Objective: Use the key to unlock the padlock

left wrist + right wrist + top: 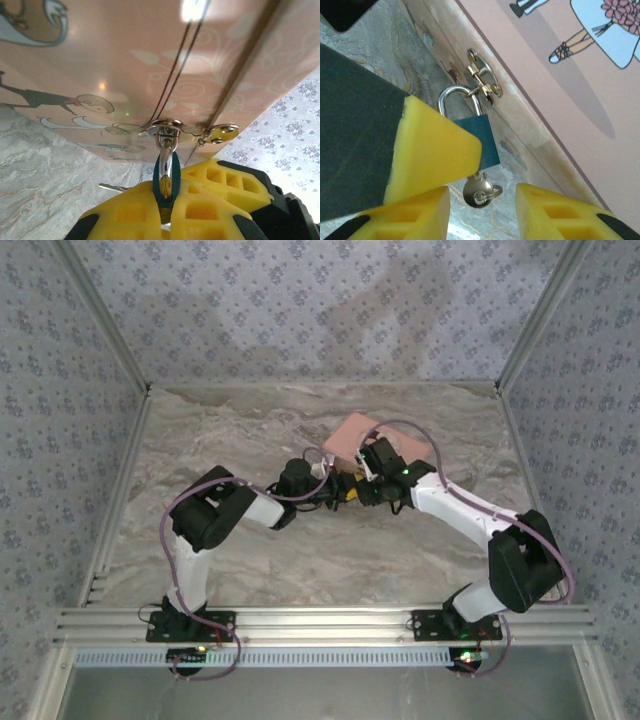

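The left jaws are clamping the padlock hanging from the clasp of the pink box, while the right jaws are standing apart either side of the key (seated in the lock's underside).

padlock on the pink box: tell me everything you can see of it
Small padlock: flat teal rectangular body, shiny silver metal shackle. The shackle loops through the shiny metal clasp on the side of the pink cartoon-printed box and looks closed. The lock hangs tilted below the clasp. The left hand is shut on its body, yellow fingers on both flat faces. A small silvery round-headed key sticks out of its underside, apparently inserted.
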Tool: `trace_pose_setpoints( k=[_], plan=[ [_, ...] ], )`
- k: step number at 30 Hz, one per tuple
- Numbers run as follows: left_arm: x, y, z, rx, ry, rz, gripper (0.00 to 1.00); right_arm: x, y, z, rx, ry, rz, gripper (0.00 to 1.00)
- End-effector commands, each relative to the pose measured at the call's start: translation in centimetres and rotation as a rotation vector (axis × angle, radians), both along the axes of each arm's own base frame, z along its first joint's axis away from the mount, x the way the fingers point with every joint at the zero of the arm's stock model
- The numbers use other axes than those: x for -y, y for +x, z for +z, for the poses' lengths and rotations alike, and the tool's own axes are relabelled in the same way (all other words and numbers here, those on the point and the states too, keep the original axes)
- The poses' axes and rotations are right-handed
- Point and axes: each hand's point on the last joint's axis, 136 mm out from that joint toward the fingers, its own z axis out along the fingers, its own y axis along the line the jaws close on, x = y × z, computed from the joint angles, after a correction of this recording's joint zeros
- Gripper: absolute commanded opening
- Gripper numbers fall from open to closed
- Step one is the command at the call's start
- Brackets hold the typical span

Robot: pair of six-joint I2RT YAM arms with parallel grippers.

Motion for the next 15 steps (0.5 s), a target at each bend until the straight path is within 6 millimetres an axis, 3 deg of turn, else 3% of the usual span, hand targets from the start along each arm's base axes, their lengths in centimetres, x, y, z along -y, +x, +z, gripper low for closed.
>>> trace_pose_setpoints(
  k=[1, 11, 15],
  plan=[
    [0.46, -0.07, 5.94, 0.120, -0.116, -0.032, 0.01, -0.16, 0.55, 0.56, 0.023, -0.050, 0.020, 0.40],
    [0.46, -0.08, 6.22, 0.123, -0.124, -0.037, 0.00, -0.43, 0.89, -0.17, 0.017, -0.106, 0.039, 0.37],
    [0.42, -0.04, 6.34, 0.121, -0.128, -0.038, 0.00, -0.46, 1.03, -0.30, 0.022, -0.125, 0.045, 0.32]
  ],
)
